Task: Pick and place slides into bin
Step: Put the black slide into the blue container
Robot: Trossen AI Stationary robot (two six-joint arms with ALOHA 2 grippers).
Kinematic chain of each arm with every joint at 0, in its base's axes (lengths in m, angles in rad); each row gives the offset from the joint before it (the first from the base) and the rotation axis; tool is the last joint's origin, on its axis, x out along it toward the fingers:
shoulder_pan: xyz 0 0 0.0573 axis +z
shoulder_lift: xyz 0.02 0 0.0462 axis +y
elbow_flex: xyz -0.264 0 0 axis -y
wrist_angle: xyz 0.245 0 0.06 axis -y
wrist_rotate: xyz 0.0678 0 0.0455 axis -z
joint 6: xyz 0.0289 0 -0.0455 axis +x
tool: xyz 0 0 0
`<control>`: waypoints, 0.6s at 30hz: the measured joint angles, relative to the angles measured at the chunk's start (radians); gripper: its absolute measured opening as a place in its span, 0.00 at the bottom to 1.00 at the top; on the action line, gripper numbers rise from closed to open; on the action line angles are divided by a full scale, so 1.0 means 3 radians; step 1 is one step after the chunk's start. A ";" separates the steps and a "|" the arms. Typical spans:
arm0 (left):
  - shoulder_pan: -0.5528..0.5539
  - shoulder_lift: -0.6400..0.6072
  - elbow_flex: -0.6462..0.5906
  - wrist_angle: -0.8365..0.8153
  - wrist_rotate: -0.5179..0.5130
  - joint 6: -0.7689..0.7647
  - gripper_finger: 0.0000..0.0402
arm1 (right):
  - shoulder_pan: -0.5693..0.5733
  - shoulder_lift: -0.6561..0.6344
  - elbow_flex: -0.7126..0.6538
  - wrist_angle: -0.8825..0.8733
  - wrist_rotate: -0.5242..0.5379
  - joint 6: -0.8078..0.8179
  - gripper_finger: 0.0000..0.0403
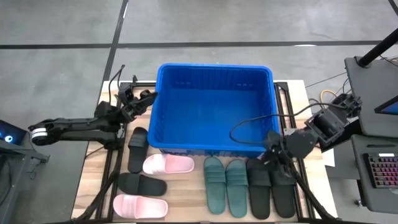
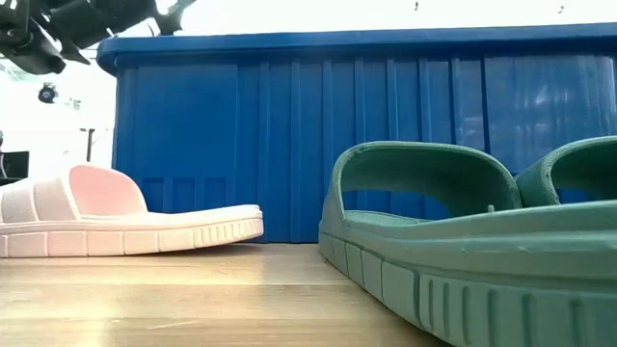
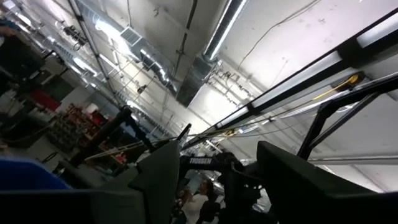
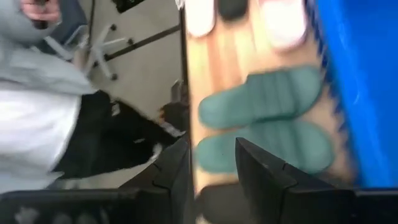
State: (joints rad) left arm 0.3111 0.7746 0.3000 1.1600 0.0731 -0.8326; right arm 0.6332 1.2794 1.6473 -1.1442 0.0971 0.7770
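Note:
The blue bin stands at the table's middle and holds nothing. Along the near edge lie the slides: pink ones, black ones and a green pair, each sole-down on the wood. My right gripper hovers open above the far ends of the right-hand black slides, by the bin's near right corner; its wrist view shows the green pair beyond the fingers. My left gripper is open beside the bin's left wall, tilted upward, with nothing between its fingers.
A black cable loops over the bin's near right rim. A person in pale clothes stands off the table's near side. A keyboard sits on a stand at the right. In the low view the bin wall rises behind a pink slide.

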 joint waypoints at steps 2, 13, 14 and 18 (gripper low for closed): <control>0.0000 0.0037 0.0000 0.0098 0.0000 0.0001 0.50 | 0.0104 0.0055 0.0000 0.0016 0.0217 -0.0148 0.28; 0.0001 0.0214 0.0001 0.0151 0.0003 -0.0005 0.50 | 0.0372 0.0464 0.0000 -0.0023 0.0355 -0.0316 0.30; 0.0001 0.0232 0.0000 0.0150 0.0003 -0.0005 0.50 | 0.0390 0.0504 -0.0001 -0.0022 0.0352 -0.0318 0.31; 0.0001 0.0328 0.0000 0.0151 0.0014 -0.0052 0.50 | 0.0506 0.0684 -0.0001 -0.0023 0.0353 -0.0321 0.41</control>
State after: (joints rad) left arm 0.3115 0.8731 0.3000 1.2054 0.0773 -0.8481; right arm 0.7849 1.4845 1.6470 -1.1510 0.2030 0.6806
